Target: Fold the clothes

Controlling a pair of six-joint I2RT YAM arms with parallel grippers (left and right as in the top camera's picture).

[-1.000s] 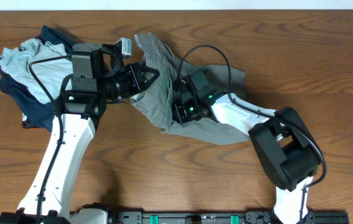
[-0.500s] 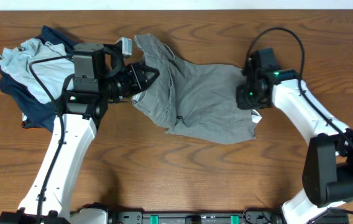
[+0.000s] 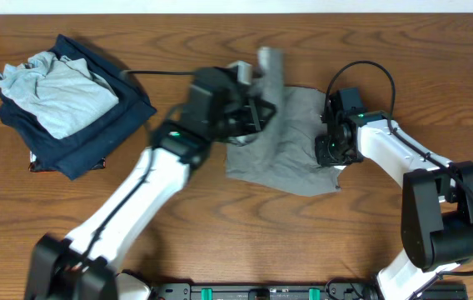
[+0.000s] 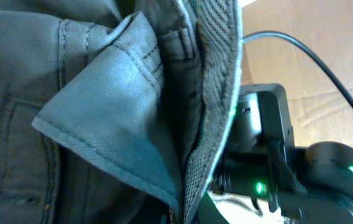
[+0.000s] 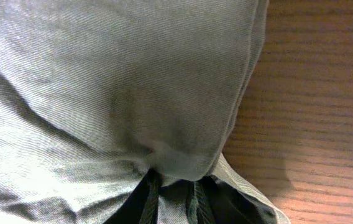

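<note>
The grey shorts (image 3: 291, 158) lie on the table right of centre, partly doubled over. My left gripper (image 3: 260, 108) is shut on the shorts' left part and holds it raised over the rest, with a strip of cloth standing up behind it. In the left wrist view the shorts (image 4: 102, 93) fill the left and middle of the frame, with a folded corner and the waistband edge; the fingers are hidden by cloth. My right gripper (image 3: 326, 152) is partly closed on the shorts' right edge. In the right wrist view the cloth (image 5: 133, 74) bunches between the dark fingers (image 5: 176, 193).
A pale grey-blue shirt (image 3: 53, 92) lies on a dark navy folded garment (image 3: 95, 137) at the far left. Bare wooden table (image 5: 313, 93) runs to the right of the shorts. The right arm, with a green light (image 4: 260, 186), is close to the left wrist camera.
My left arm has swung right, carrying the shorts' left part over the rest. My right gripper, after pulling the shorts out to the right, holds near that edge. The pile at left is uncovered.
</note>
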